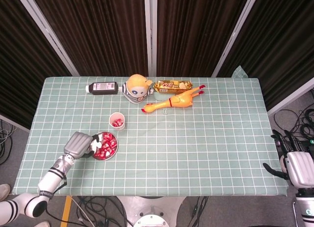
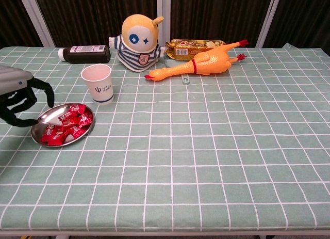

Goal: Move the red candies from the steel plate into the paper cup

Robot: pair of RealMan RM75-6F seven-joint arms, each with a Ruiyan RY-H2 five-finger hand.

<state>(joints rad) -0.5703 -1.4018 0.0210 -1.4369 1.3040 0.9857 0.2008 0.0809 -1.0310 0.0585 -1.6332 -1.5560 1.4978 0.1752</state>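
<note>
The steel plate (image 1: 112, 152) (image 2: 36, 131) sits near the table's front left with several red candies (image 1: 104, 145) (image 2: 68, 124) heaped in it. Just behind it stands the white paper cup (image 1: 117, 121) (image 2: 99, 83), upright, with red candies visible inside in the head view. My left hand (image 1: 79, 143) (image 2: 17, 96) hovers at the plate's left rim, fingers spread and curved down toward the candies, holding nothing. My right hand (image 1: 296, 168) hangs off the table's right front corner, fingers apart and empty.
Along the back stand a dark bottle (image 1: 102, 88) (image 2: 84, 53) lying on its side, a round plush doll (image 1: 136, 87) (image 2: 138, 43), a snack packet (image 1: 172, 85) (image 2: 196, 44) and a yellow rubber chicken (image 1: 174, 101) (image 2: 202, 63).
</note>
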